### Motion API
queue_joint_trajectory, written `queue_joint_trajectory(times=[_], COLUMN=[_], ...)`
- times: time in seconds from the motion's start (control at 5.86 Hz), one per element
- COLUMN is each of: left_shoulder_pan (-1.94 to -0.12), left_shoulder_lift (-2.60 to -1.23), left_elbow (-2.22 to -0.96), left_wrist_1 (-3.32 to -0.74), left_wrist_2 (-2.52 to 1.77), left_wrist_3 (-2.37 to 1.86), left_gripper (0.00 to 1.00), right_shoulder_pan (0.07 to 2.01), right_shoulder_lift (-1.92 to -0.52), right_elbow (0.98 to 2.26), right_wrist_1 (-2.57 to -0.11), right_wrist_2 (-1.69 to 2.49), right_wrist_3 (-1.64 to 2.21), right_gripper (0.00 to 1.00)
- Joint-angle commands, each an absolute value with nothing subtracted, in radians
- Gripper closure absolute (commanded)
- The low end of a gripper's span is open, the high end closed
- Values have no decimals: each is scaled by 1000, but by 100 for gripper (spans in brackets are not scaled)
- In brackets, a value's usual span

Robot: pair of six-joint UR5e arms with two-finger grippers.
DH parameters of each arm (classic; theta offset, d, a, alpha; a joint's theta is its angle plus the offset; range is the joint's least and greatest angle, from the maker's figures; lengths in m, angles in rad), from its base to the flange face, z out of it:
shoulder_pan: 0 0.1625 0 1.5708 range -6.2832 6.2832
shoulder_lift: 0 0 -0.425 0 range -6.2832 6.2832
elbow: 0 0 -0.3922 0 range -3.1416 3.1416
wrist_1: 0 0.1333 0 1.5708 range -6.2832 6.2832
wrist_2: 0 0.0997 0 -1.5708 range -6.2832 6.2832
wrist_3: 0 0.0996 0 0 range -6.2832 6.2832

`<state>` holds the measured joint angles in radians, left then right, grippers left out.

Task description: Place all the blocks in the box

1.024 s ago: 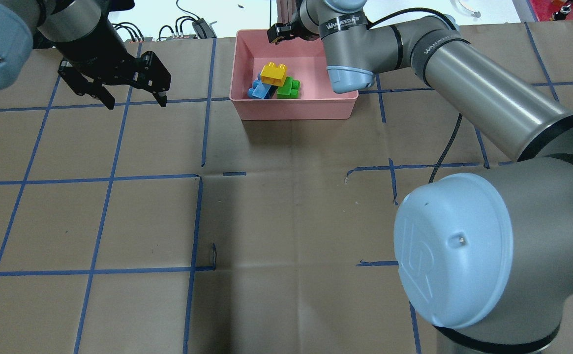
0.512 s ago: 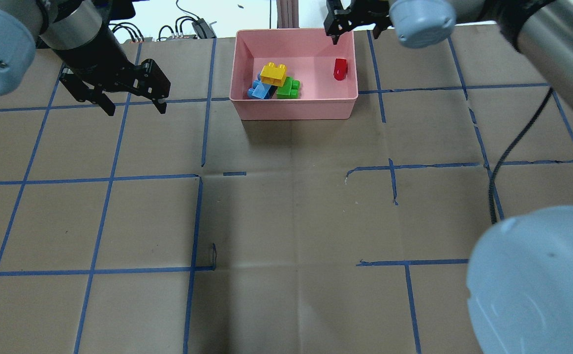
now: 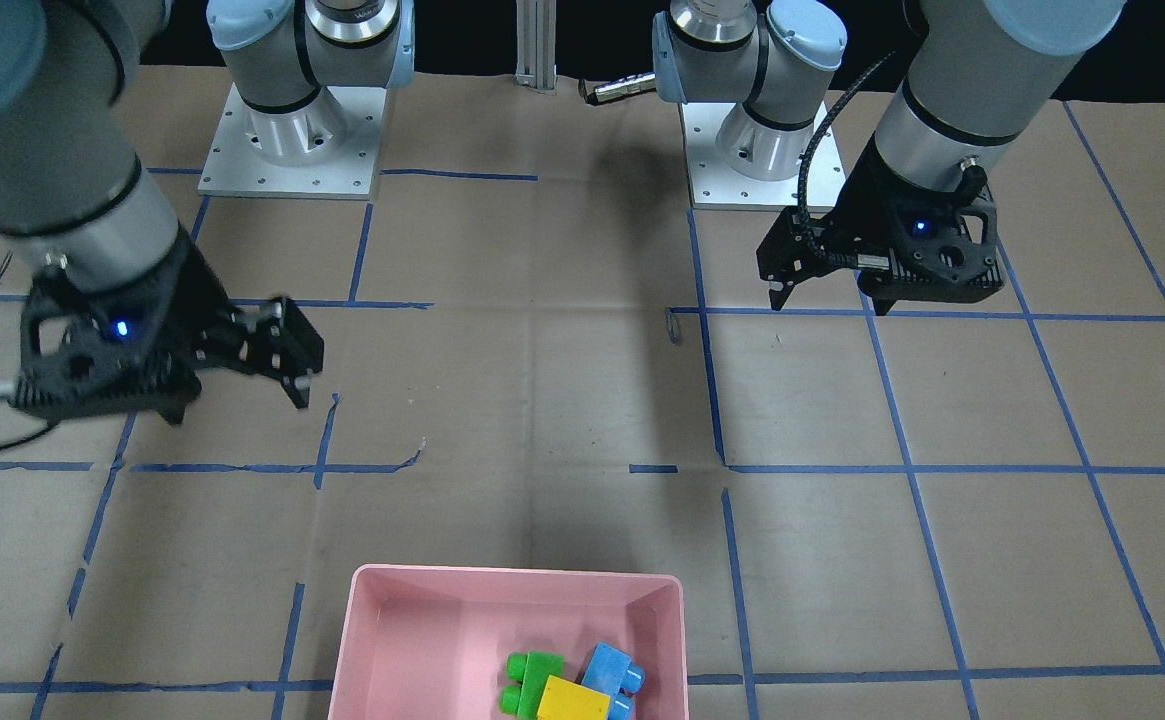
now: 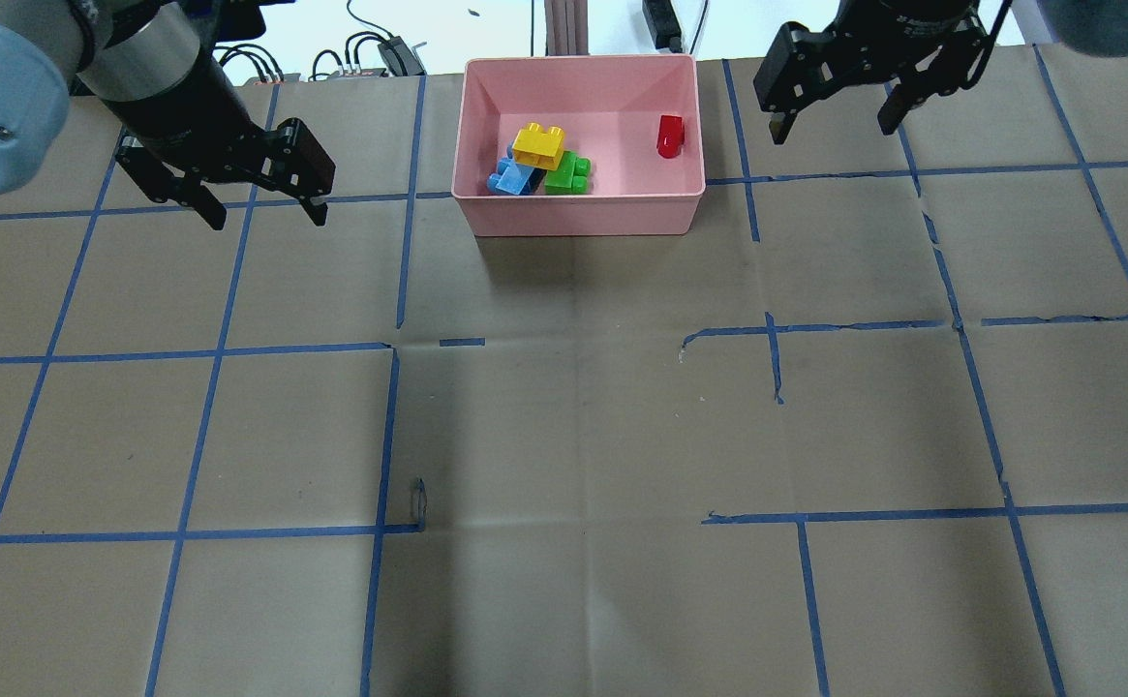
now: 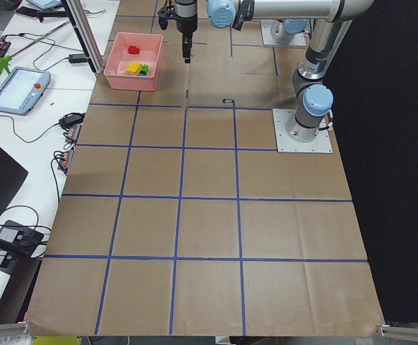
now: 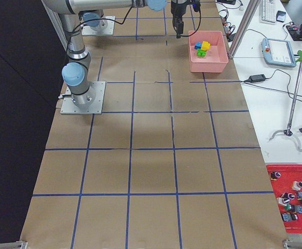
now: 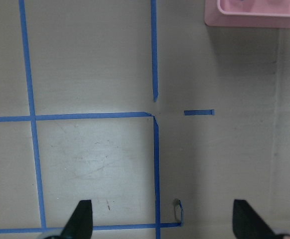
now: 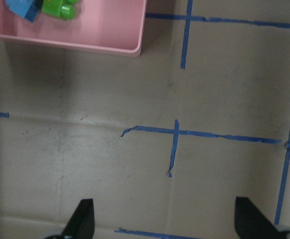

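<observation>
Box [image 4: 583, 215] at far edge of bench [image 4: 573, 436]. Inside: yellow block [image 4: 538, 145], blue block [image 4: 513, 178] and green block [image 4: 567, 172] heaped together; red block [image 4: 669, 135] alone by wall nearest right gripper [image 4: 830, 131]. Left gripper [image 4: 268, 219] hovers on opposite side. Both jaws wide apart, empty. Judged: loading done; next, park arms.

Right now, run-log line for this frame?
in box: yellow block, blue block, green block, red block | left hand: open, empty | right hand: open, empty | task: looks complete
</observation>
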<state>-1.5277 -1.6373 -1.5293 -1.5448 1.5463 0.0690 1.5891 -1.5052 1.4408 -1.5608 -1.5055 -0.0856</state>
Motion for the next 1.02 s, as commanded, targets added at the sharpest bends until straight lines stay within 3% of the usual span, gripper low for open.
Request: queue_joint_trajectory(times=[0.0,0.85], left_shoulder_pan=[-1528,-1528], left_shoulder_lift=[-1638,-1643], left_elbow=[-1531,-1532], left_wrist_1=[-1545,-1545], left_wrist_2=[1546,1546], left_wrist_3=[69,69], left_gripper=[0,0], right_shoulder_pan=[1612,1612], right_shoulder_lift=[-1615,-1605], right_elbow=[1608,1661], right_wrist_1=[-1560,-1606], right_wrist_2=[-1532,-1565], right_wrist_3=[-86,-80], right_gripper=[0,0])
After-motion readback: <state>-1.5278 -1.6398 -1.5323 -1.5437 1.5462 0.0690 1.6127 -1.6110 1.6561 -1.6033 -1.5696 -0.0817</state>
